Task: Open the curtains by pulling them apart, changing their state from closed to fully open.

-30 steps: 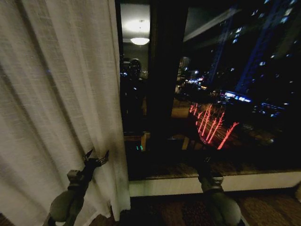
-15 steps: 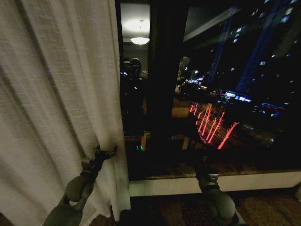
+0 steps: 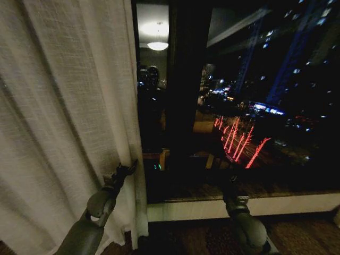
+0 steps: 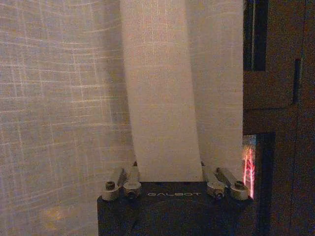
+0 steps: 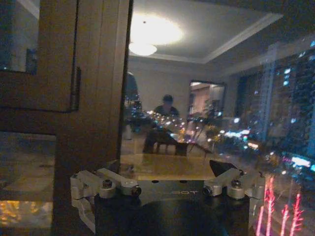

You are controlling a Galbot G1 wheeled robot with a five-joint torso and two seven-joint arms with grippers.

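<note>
The sheer cream-white pleated curtain panel [image 3: 64, 122] hangs gathered at the left, window bare beside it. The left hand [image 3: 125, 171] is closing on its inner edge, likely to pull it aside. The right hand [image 5: 170, 189], open, waits before the dark glass [image 3: 255, 95].

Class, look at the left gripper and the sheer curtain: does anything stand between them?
Nothing visible does. The left gripper is right at the sheer curtain, by its inner edge; in the left wrist view a fold of the fabric lies between its open fingers.
</note>
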